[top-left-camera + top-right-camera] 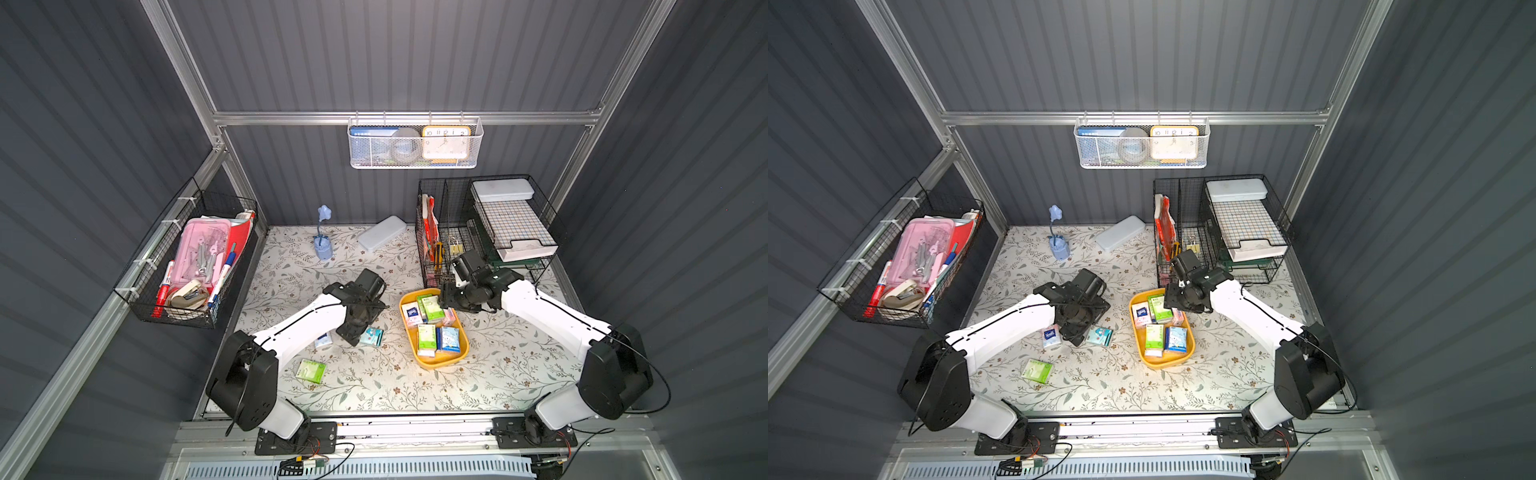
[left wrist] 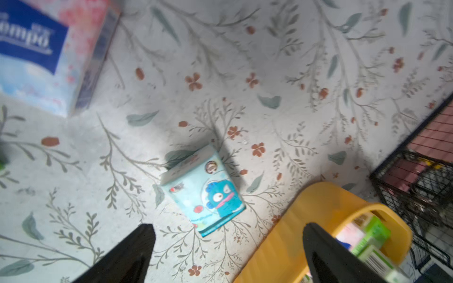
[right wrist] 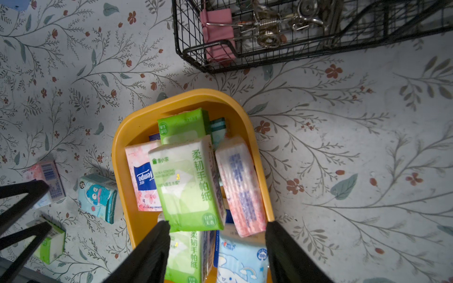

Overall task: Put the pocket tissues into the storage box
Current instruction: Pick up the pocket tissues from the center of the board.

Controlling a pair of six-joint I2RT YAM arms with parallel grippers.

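A teal cartoon-print packet [image 2: 203,191] of pocket tissues lies flat on the floral table [image 1: 374,386], just beside the long wall of the yellow storage box [image 2: 318,196] and not yet inside it; the left gripper [image 2: 228,226] hangs above it with fingers spread wide and nothing between them. The pick looks best made by turning the wrist so the fingers straddle the packet's narrower sides, since it sits askew to them; then lowering until the tips nearly meet the table; then closing gently, as the soft wrapper will likely give. The lift should clear the box's low rim. The box's far end is stacked with green, pink and blue packets, so the sparser near end seems the better drop. Two more packets wait on the table: a pink-and-blue packet [image 1: 1051,336] near the teal one, and a green packet [image 1: 311,370] closer to the robot's base. The right gripper [image 3: 217,223] hovers over the box's far end, fingers apart and empty; it should give way before the left arm swings across.
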